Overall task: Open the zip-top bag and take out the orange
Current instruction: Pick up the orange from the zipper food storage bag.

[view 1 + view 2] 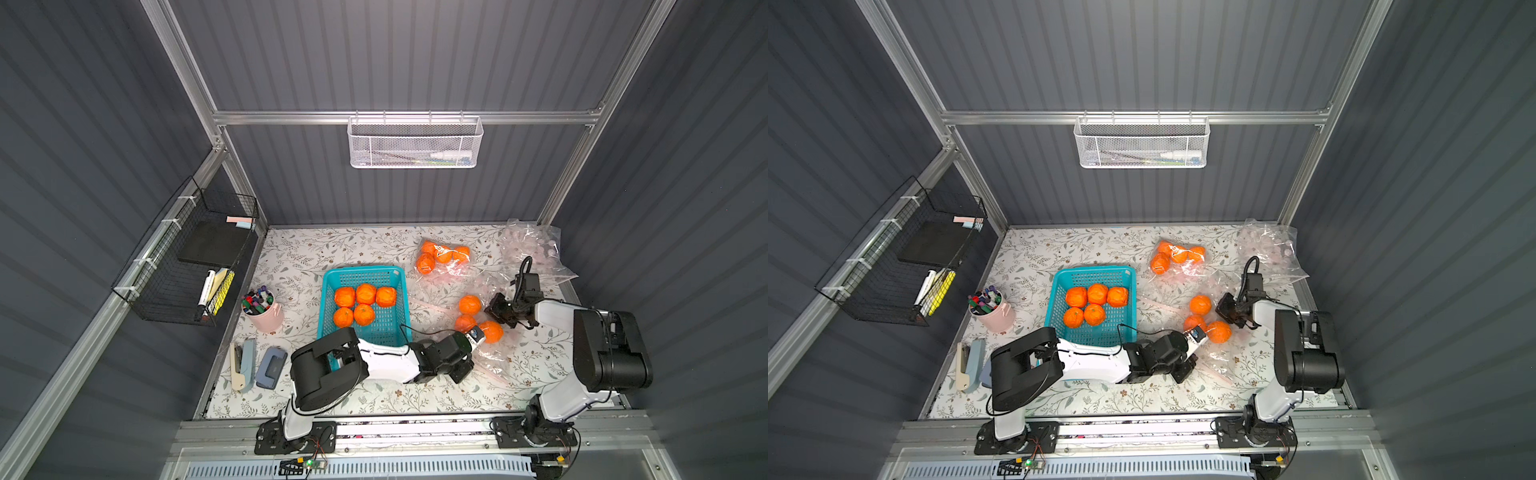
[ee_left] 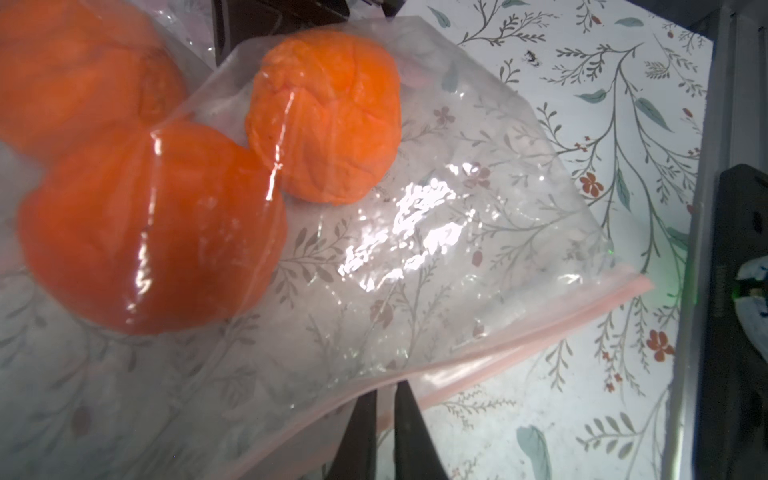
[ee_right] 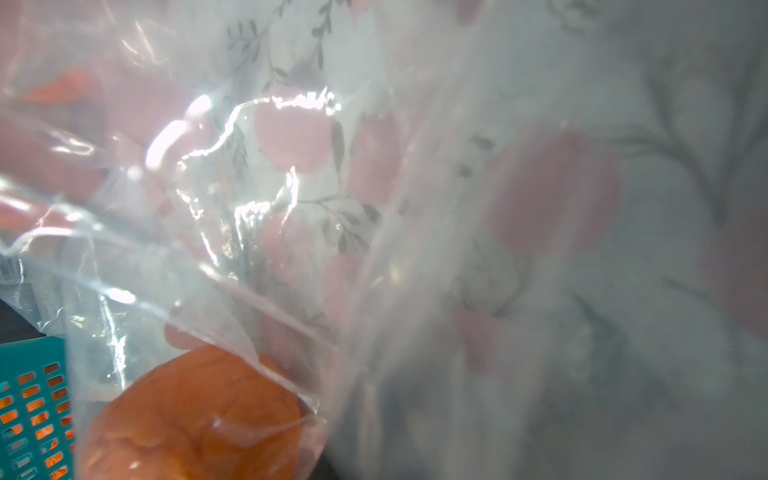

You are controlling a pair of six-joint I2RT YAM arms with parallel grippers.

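Floral tabletop (image 1: 374, 249), 1 basket (image 1: 361, 272), about 12 oranges (image 1: 365, 294)

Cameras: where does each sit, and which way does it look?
Top views: overhead, looking down at the table; both arms, left gripper and right gripper show.
Left wrist: on the left arm, facing the zip-top bag and three oranges; its dark fingers show.
Right wrist: on the right arm, against the bag's plastic; no fingers show.
Shared: right wrist and top views see the teal basket.
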